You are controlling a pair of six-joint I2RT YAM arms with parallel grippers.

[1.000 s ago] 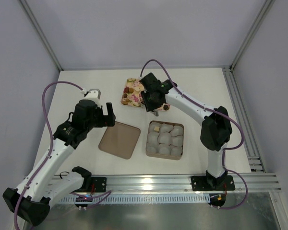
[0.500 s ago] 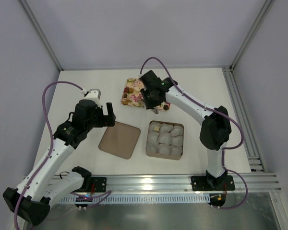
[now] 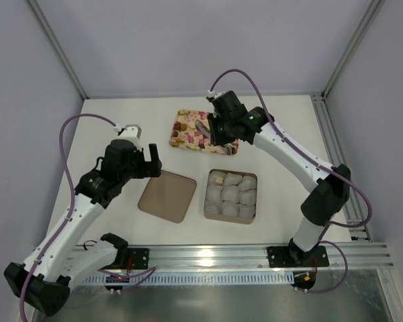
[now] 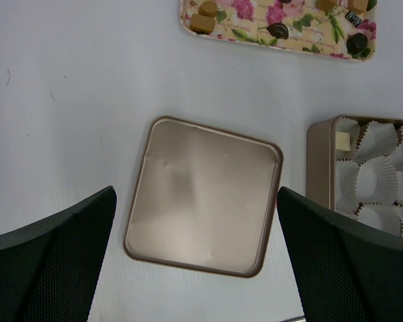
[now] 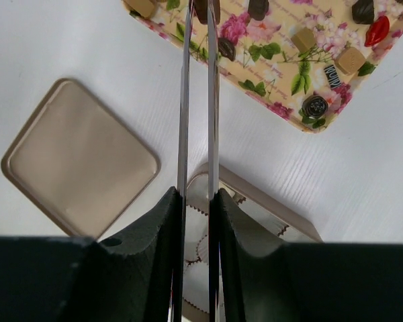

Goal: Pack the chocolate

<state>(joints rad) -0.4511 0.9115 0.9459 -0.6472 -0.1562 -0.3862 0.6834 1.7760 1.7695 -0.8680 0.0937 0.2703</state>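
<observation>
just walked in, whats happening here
The right gripper is over the floral tray, its jaws nearly closed on a pair of metal tongs. The tin of paper cups holds one tan piece; the other cups look empty. The left gripper hovers open above the lid, holding nothing.

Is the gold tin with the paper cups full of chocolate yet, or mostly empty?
Mostly empty. One tan piece sits in a corner cup of the tin; the other cups visible hold nothing.
</observation>
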